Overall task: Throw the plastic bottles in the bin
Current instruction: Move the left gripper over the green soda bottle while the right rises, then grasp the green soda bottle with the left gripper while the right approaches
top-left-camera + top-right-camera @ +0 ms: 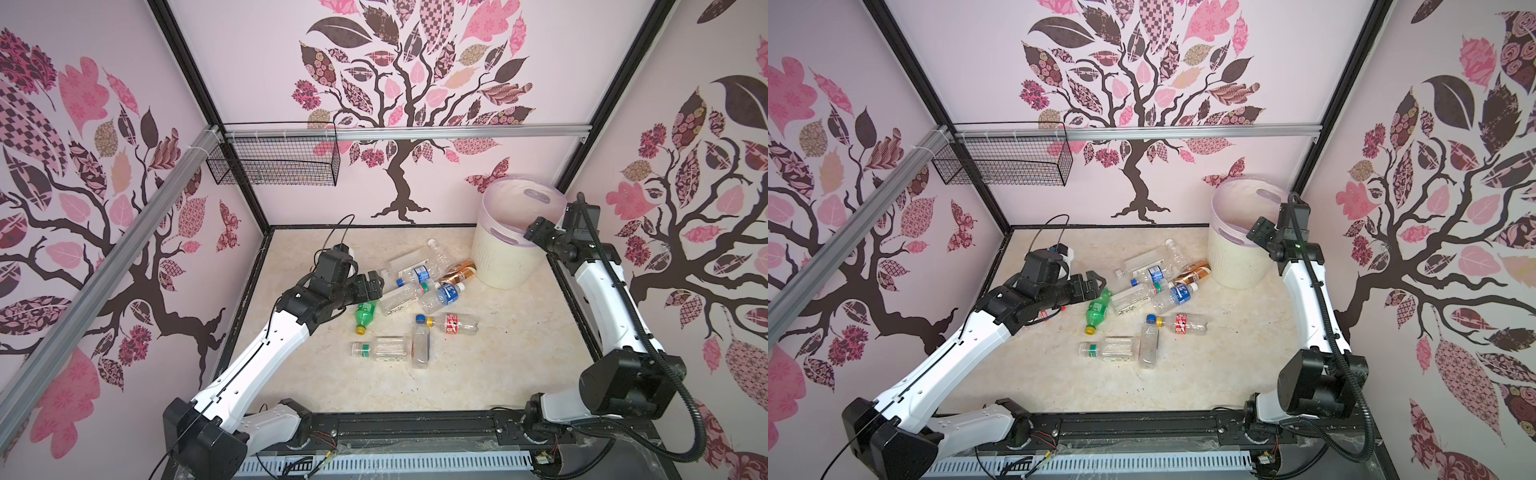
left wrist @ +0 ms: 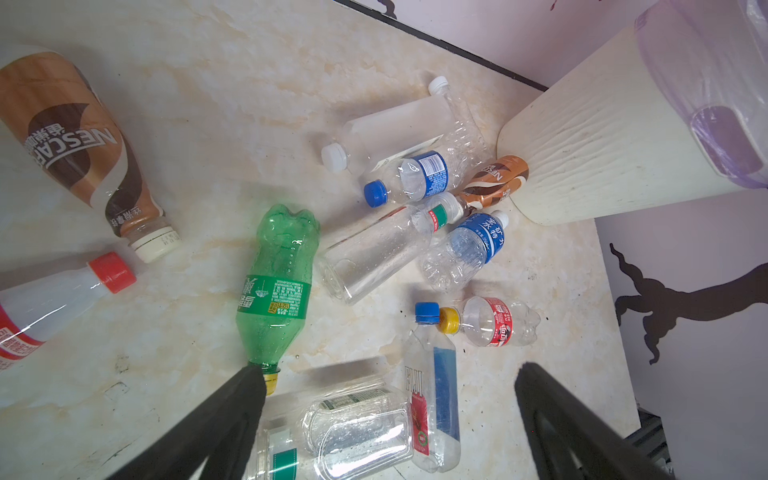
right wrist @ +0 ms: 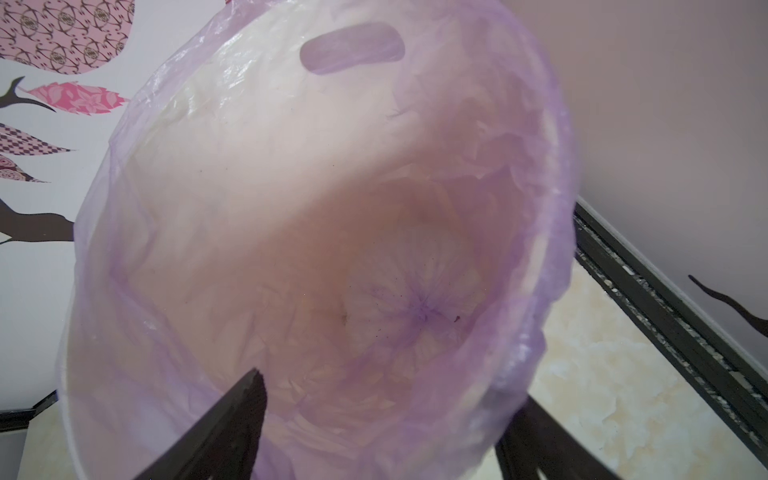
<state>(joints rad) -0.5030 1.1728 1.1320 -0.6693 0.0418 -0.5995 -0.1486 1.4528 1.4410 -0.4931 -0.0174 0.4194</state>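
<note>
Bin [image 1: 503, 262] looks empty, with bottles [image 1: 446, 293] all outside, left of it. My right gripper [image 3: 386, 390] is over the bin, jaws apart, empty — left gripper [image 2: 390, 370] wide open, empty, by the green bottle [image 2: 278, 286].

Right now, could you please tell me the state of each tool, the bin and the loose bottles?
bin, upright, lined, no bottle seen inside.
plastic bottles, all lying outside the bin.
green bottle, lying on its side, yellow cap on.
red-labelled bottle, lying, yellow cap on.
left tool, open, empty, above the plastic bottles.
right tool, open, empty, over the bin's mouth.
</note>
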